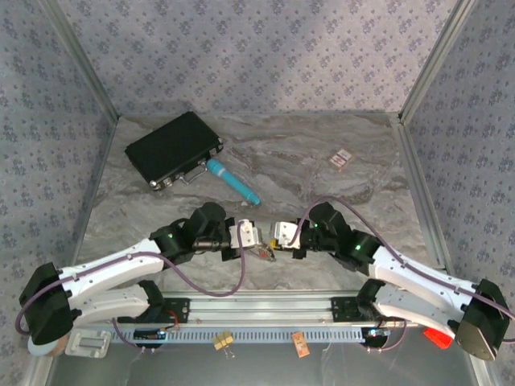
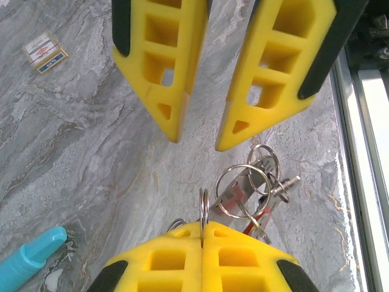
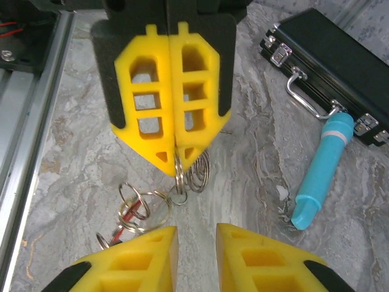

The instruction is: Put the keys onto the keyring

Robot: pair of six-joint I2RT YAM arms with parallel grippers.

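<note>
Between the two hands, over the tabletop (image 3: 255, 152): the keyring (image 3: 197, 173), a bunch of linked thin metal rings. The left hand (image 3: 176, 159) is closed, its pads pinching one ring edge-on at the very tips. The other rings hang off that ring toward the right hand; contact with the tabletop cannot be told. The right hand (image 3: 197, 232) faces the left hand tip to tip, jaws parted a moderate width, holding nothing, just short of the bunch. Keys: one red-headed key (image 3: 129, 214) sits among the loose rings, off to one side of the left hand's tips. Whether it is threaded on a ring or only lying through the loops cannot be told. Other items: teal pen-like tool (image 3: 322, 170) and black case (image 3: 340, 61), both well apart from the hands, untouched. Status, by judgement: the ring is secured in the left hand, at most one key is fitted, and most of the threading is left to do.
</note>
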